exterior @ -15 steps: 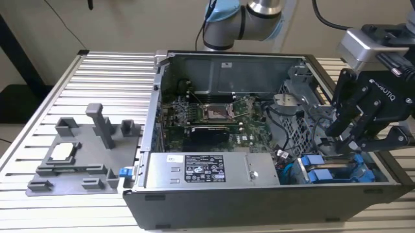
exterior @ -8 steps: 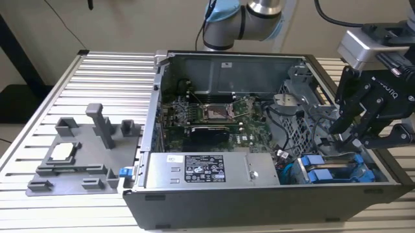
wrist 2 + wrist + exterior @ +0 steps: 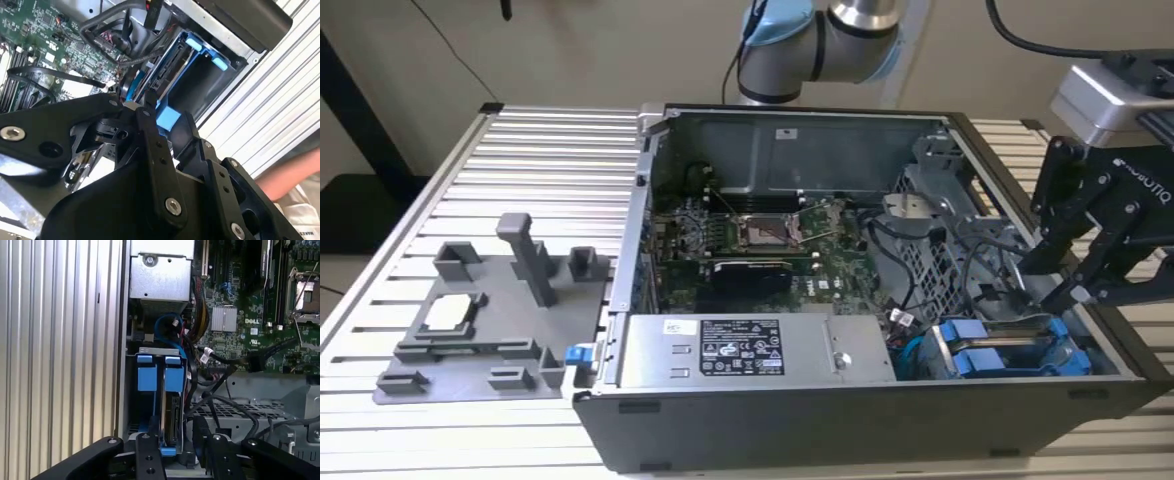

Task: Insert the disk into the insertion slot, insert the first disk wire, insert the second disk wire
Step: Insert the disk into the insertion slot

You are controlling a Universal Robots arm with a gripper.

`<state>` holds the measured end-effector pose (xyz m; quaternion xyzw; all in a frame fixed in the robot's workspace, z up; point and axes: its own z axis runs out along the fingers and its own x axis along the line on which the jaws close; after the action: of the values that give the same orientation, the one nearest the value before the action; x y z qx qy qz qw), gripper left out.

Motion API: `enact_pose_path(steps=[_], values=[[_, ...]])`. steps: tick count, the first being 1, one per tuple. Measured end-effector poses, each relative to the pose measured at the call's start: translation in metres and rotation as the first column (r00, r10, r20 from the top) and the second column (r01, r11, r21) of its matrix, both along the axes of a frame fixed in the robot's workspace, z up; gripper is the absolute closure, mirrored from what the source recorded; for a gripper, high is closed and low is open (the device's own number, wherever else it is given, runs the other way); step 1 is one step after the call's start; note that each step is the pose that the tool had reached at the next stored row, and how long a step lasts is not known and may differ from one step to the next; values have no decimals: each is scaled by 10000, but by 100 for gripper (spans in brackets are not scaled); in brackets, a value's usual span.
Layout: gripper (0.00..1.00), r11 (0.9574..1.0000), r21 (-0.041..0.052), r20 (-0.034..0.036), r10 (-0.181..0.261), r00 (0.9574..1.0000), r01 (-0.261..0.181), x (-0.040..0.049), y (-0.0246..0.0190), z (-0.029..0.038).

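The disk [image 3: 170, 422] stands on edge in the insertion slot [image 3: 144, 412], at the exterior view's lower right. The gripper [image 3: 174, 456] is clear of its blue end. A good push, I judge, stays square to the cage walls and avoids the black cables [image 3: 230, 360] nearby.

We face a plain cream wall [image 3: 574, 50], evenly lit. In front of it stands a bench [image 3: 534, 150] topped with ribbed, silvery metal slats that run across the exterior view. On the exterior view's left, a dark post [image 3: 354, 95] slants down across the wall. Beside the bench edge on that side we see a strip of pale floor [image 3: 334, 275], with a dark shape [image 3: 360, 210] just above it. In both wrist views the bench slats gleam pale under soft light.
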<state>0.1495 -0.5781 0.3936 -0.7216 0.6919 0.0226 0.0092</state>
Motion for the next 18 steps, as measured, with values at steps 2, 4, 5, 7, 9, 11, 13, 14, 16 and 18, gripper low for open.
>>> enact_pose_path(steps=[2,4,5,7,9,11,13,14,16,18], values=[[60,10000,-1,-13,27,10000,-27,45,0,0],[60,10000,-1,-47,47,10000,-47,88,1,0],[60,10000,-1,-65,55,10000,-55,108,2,0],[60,10000,0,-85,61,9999,-61,146,11,-1],[60,10000,1,-90,63,9999,-63,186,25,-2],[60,10000,-2,-94,64,9999,-64,232,46,-6],[60,10000,0,-95,64,9999,-64,267,90,-15],[60,10000,1,-95,65,9999,-65,279,112,-18],[60,10000,22,-95,64,9999,-63,302,152,-26],[60,10000,34,-95,64,9999,-64,322,192,-37]])
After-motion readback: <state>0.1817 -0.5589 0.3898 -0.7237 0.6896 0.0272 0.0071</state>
